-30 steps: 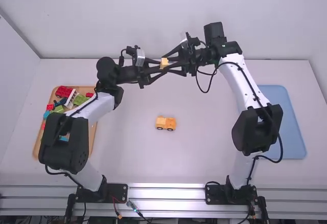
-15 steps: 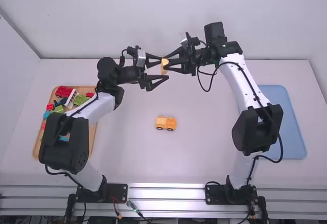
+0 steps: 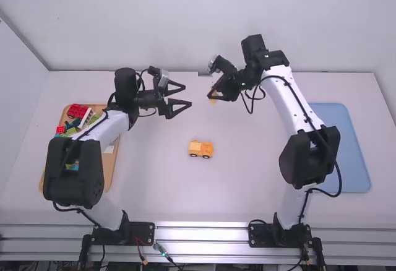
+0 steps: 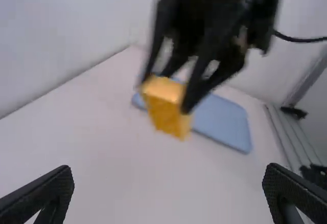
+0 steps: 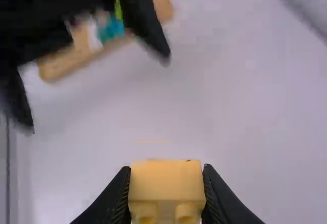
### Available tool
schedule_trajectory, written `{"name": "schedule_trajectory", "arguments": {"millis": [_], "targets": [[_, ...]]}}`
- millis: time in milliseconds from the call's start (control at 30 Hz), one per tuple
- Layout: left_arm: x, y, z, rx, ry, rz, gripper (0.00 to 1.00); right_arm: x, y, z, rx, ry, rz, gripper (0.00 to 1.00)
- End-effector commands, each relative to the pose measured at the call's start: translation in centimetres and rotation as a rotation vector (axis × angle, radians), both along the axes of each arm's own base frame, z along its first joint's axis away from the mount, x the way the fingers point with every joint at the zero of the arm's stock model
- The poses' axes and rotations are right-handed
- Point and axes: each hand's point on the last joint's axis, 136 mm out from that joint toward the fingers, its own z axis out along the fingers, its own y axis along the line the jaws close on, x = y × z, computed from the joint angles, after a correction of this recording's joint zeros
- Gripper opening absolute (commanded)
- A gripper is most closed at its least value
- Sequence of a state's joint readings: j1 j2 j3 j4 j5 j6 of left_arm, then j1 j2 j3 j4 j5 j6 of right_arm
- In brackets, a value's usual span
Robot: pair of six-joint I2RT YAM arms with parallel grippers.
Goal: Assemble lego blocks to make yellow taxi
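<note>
Here my right gripper (image 5: 166, 169) pinches the yellow Lego block (image 5: 166, 185) by its sides, presumably keeping mating faces free for the wheeled taxi body (image 3: 200, 149) baseward; my left gripper (image 3: 187, 95) gapes, empty.

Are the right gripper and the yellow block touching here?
Touching: the right wrist view shows the yellow block clamped between the two fingers of the right gripper.
</note>
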State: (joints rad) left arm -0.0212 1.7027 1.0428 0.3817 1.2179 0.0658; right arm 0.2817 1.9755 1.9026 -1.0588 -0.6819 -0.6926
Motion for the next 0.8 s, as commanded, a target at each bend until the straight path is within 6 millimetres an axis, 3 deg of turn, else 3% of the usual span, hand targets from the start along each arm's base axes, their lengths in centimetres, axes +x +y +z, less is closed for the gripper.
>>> {"name": "schedule_trajectory", "arguments": {"millis": [0,133,233,267,367,500,767], "targets": [[1.7,1.8,-0.3,0.076,-0.103,0.077,0.99,-0.3,-2.8,-3.5,-0.325,-0.05,0.014,0.15],[1.9,2.6,-0.9,0.094,-0.092,0.099,0.99,-2.2,-4.0,-6.7,-0.516,-0.025,0.058,0.11],[2.0,2.9,-0.9,0.099,-0.098,0.106,0.99,-4.4,-5.0,-10.5,-0.643,0.023,0.103,0.05],[2.0,2.9,-0.9,0.099,-0.098,0.106,0.99,-4.4,-5.0,-10.5,-0.643,0.023,0.103,0.05],[2.2,3.1,-1.0,0.102,-0.099,0.115,0.99,-6.7,-6.1,-14.5,-0.732,0.068,0.145,0.02],[2.8,3.5,-1.4,0.122,-0.086,0.157,0.99,-8.8,-6.8,-17.3,-0.757,0.099,0.209,0.0],[2.7,3.5,-1.4,0.123,-0.084,0.157,0.99,-9.0,-6.8,-20.6,-0.739,0.059,0.197,0.0]]}}
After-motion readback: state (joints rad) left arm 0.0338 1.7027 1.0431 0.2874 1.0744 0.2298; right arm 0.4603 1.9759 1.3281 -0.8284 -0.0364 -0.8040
